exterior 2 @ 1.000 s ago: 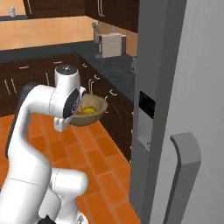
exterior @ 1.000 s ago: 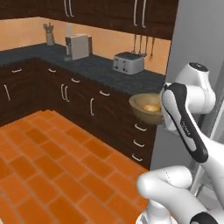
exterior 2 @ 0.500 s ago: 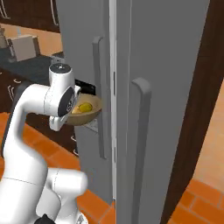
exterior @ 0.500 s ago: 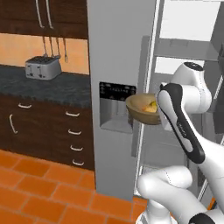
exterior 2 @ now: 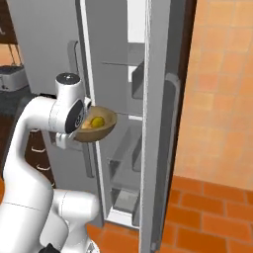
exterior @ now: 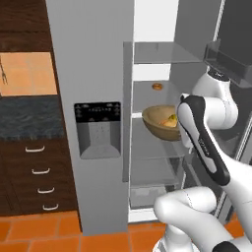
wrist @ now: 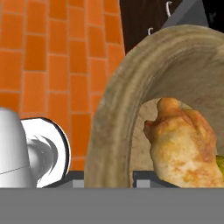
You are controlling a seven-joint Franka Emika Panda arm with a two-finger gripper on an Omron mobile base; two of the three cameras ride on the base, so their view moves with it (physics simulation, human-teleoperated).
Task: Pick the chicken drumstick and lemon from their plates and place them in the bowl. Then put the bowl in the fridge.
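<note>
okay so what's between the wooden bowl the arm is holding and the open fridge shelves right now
Nothing: in the left base view the brown wooden bowl, carrying the golden-brown chicken drumstick and yellow-green lemon, hangs just before the grey-silver fridge's open compartment, with bare air between.

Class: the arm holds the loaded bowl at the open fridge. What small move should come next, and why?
Probably ease the bowl forward over the glass shelf. The gripper is shut on its rim, with the drumstick and lemon inside, and the fridge stands open.

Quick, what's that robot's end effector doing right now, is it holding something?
End effector: closed on the rim of the wooden bowl, which carries the chicken drumstick and lemon.
</note>
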